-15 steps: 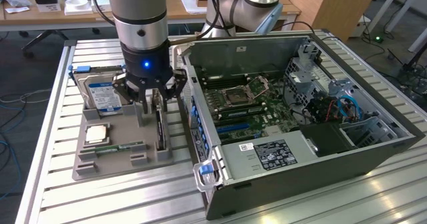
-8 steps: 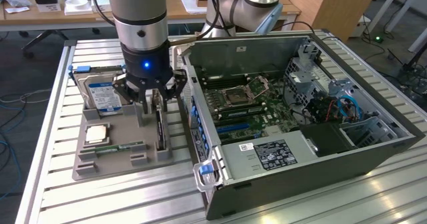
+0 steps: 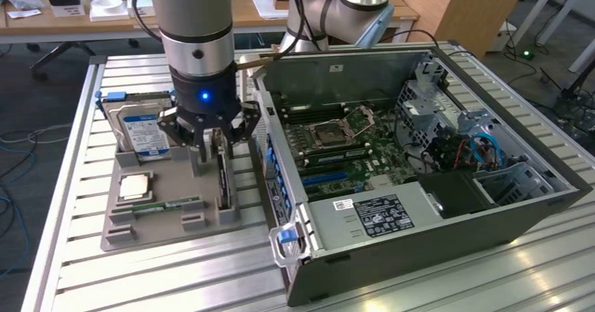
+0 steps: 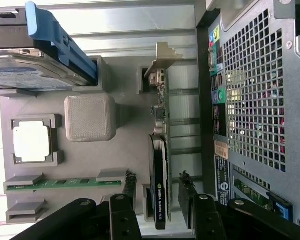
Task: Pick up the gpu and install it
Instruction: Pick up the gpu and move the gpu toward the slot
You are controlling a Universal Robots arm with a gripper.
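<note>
My gripper (image 3: 212, 145) poised over the grey tray (image 3: 149, 232), fingers (image 4: 131, 192) spread wide and grasping nothing. The gpu (image 3: 223, 186) stands on edge in its slot along the tray's edge nearest the computer case (image 3: 419, 159); its long axis runs parallel to that edge, the silver bracket end toward the corner by the hard drive (image 3: 144, 127). Wrist view: the card lies directly between my two fingers, which flank the black cooler end across its thin dimension — a gap shows on each side, so no contact yet. Also on the tray, away from the case: processor (image 3: 135, 185); green memory stick (image 3: 167, 206) — both untouched.
</note>
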